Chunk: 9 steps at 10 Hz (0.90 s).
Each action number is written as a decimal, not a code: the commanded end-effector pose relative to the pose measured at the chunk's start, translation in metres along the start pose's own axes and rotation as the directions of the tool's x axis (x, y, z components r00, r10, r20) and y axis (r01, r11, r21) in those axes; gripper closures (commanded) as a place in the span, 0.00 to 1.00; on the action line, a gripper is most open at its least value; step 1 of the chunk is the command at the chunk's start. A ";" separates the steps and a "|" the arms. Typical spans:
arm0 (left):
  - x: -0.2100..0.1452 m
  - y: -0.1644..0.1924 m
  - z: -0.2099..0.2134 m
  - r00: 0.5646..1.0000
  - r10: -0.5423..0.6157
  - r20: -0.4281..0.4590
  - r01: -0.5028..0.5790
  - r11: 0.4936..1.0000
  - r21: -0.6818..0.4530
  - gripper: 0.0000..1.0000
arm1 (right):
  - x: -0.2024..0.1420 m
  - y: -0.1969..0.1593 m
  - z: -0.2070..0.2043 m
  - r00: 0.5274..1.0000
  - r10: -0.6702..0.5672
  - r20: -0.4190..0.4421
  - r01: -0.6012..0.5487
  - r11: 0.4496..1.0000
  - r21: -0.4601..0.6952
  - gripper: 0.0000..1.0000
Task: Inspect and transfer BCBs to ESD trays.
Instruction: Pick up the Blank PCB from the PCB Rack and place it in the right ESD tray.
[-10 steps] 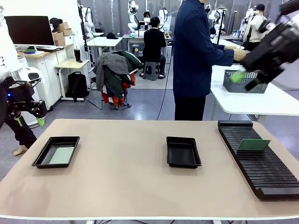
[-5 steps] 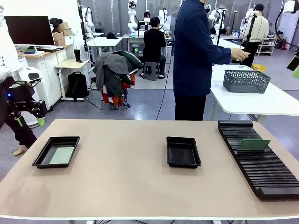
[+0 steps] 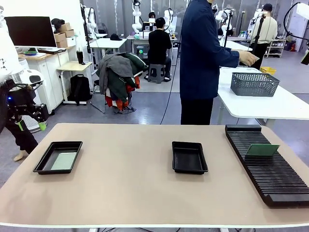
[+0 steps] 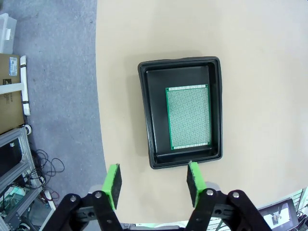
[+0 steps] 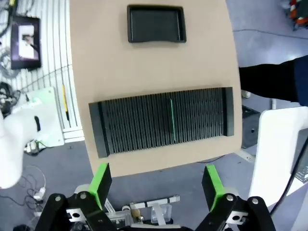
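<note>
- Right now my left gripper [image 4: 154, 182] hangs high over the left end of the table [image 4: 260, 72], fingers well apart and nothing between them.
- Below it I see a tray [image 4: 180, 111] with a BCB [image 4: 188, 117] lying flat on its floor, closer to one long wall than the other.
- From the front, that tray [image 3: 58, 157] sits at the table's left end, with the BCB [image 3: 64, 161] a pale patch inside it.
- My right gripper [image 5: 157, 185] looks down from high up, fingers spread wide and holding nothing.
- Under it runs the rack [image 5: 161, 122], where a second BCB [image 5: 172, 120] stands on edge in a slot near the middle.
- In the front view, the second BCB [image 3: 262, 150] leans tilted in the rack [image 3: 270, 169] at the table's right end.
- The other tray [image 3: 189, 157] lies near the table's middle, well apart from the rack and the first tray.
- A person stands at the far side, turned toward another table, one hand [image 3: 248, 58] above a grey basket [image 3: 254, 83].
</note>
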<state>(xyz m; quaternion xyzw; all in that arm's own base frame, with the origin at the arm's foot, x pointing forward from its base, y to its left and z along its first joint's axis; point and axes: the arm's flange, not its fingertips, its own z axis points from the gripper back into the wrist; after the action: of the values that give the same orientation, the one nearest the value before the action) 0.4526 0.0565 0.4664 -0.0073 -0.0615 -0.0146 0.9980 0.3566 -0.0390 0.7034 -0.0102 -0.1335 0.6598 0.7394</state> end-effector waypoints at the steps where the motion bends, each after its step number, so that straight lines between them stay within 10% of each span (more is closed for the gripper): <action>1: -0.002 0.000 -0.002 1.000 0.000 0.005 0.000 1.000 0.002 0.27 | -0.010 -0.010 -0.005 0.997 0.056 -0.051 -0.054 0.998 0.038 0.00; 9: -0.002 0.000 -0.002 1.000 0.000 0.005 0.000 1.000 0.002 0.27 | -0.012 -0.014 -0.013 0.993 0.077 -0.092 -0.074 0.997 0.038 0.00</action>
<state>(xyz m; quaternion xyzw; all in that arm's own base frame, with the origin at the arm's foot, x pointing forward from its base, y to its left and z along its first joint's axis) 0.4526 0.0565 0.4663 -0.0074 -0.0615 -0.0146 0.9980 0.3730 -0.0508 0.6923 -0.0371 -0.0840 0.6883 0.7195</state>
